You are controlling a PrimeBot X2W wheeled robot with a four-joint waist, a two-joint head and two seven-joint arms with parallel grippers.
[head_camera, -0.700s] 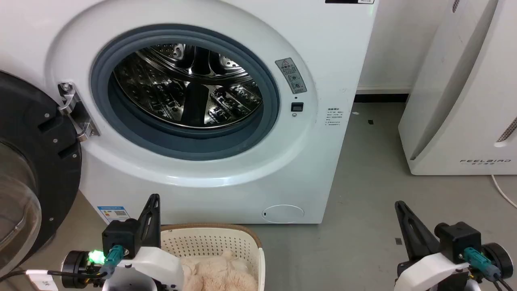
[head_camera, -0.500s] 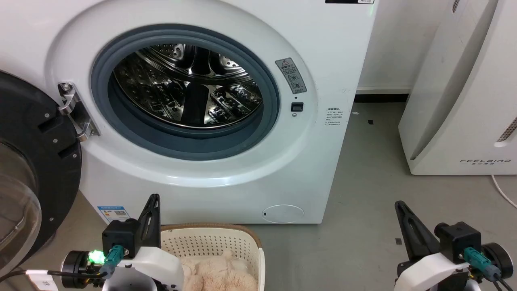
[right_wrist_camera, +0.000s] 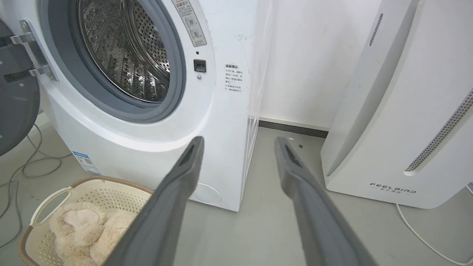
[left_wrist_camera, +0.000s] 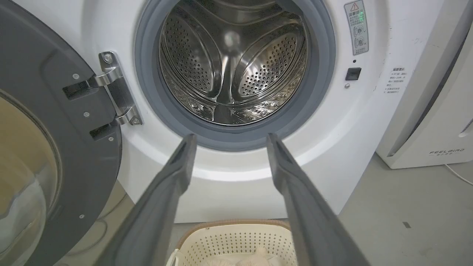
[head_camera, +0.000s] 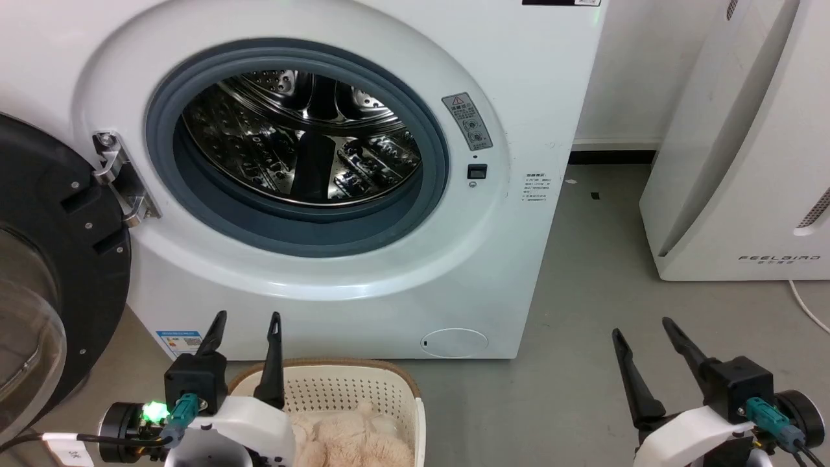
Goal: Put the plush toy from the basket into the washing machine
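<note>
While the toy [head_camera: 353, 442] lies in the basket [head_camera: 337, 389], my left gripper [head_camera: 248, 316] and right gripper [head_camera: 641, 327] both gape wide, empty.

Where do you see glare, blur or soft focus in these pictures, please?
Head view: sharp, with bright glints on the steel drum of the washing machine. Left wrist view: the left gripper looks soft, too near the lens, and the door glass carries a hazy reflection. Right wrist view: the right gripper is blurred, while the plush toy in the basket is crisp.

Grey floor [head_camera: 583, 311] bears the washing machine [head_camera: 311, 275], the basket [head_camera: 350, 389], white appliance [head_camera: 746, 162], cable [head_camera: 804, 308].
</note>
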